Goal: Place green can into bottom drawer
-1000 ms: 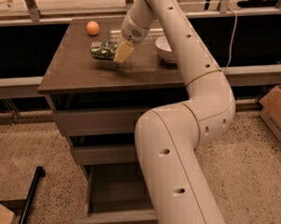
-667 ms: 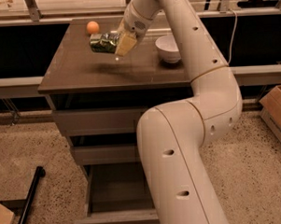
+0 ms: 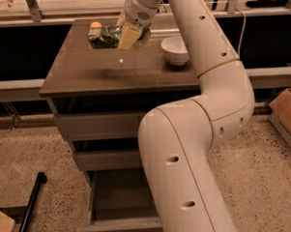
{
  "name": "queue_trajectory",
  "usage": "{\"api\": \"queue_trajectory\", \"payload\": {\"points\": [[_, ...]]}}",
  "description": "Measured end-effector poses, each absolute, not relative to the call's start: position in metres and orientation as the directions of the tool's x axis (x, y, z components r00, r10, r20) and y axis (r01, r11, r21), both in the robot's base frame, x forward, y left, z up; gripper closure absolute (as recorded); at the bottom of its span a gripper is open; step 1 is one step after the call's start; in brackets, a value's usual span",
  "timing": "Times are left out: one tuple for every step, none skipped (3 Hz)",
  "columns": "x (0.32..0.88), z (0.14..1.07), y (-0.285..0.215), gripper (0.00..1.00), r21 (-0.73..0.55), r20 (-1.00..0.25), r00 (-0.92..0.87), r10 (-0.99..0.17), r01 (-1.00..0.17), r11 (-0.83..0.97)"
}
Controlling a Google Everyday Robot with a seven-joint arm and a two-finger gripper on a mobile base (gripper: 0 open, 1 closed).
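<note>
Room, left to right: speckled floor (image 3: 50, 156) is running under everything, with a black pole (image 3: 30, 203) lying slanted at the lower left. The brown table (image 3: 81, 75) is sitting mid-frame against a dark wall with a pale ledge. A box (image 3: 287, 115) is standing on the floor at the far right. The white arm (image 3: 204, 134) is sweeping up from the bottom centre and curving back over the tabletop.

An orange ball (image 3: 96, 25) is sitting at the table's far left.

The green can (image 3: 103, 37) is hanging well above the table's back-left area, in front of the orange ball and partly hiding it (whether they're touching, can't tell). It's lying on its side, with the long axis running left-right across the picture and roughly level. Its left end is pointing away from the gripper (image 3: 126, 37), which is reaching in from the right. The jaws are clenched around the can's right end.

Containers: the bottom drawer (image 3: 119, 228) is standing pulled out under the two upper drawers (image 3: 102, 125). Its dark inside is showing, and the right part is hidden behind the arm. A white bowl (image 3: 175, 50) is sitting on the table right of the gripper, well apart from the can; contents, can't tell.
</note>
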State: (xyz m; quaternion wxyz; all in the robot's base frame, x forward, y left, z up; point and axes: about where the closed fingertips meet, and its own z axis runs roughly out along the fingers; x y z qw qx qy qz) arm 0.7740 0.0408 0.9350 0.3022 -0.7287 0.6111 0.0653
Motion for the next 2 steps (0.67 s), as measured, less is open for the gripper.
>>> {"api": "queue_trajectory", "payload": {"points": [[0.772,0.905,0.061,1.0,-0.31,-0.442,0.271,-0.855,-0.941,-0.137],[0.756,0.878,0.074,1.0,-0.23,-0.44,0.296,-0.848,-0.95,-0.212]]}}
